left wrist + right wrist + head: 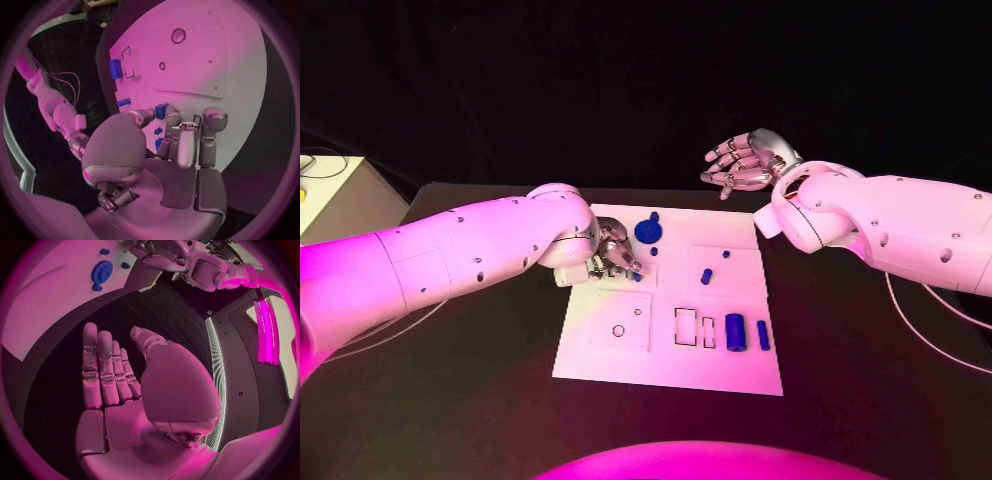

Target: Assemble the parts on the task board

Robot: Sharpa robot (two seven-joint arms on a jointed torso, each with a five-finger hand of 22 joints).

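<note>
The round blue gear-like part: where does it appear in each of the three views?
Head view: round blue part stands near the task board's far edge, just beyond the left hand.
Left wrist view: I cannot pick it out.
Right wrist view: it sits on the board, beyond the right hand.
Shared landmark: the white task board.
</note>
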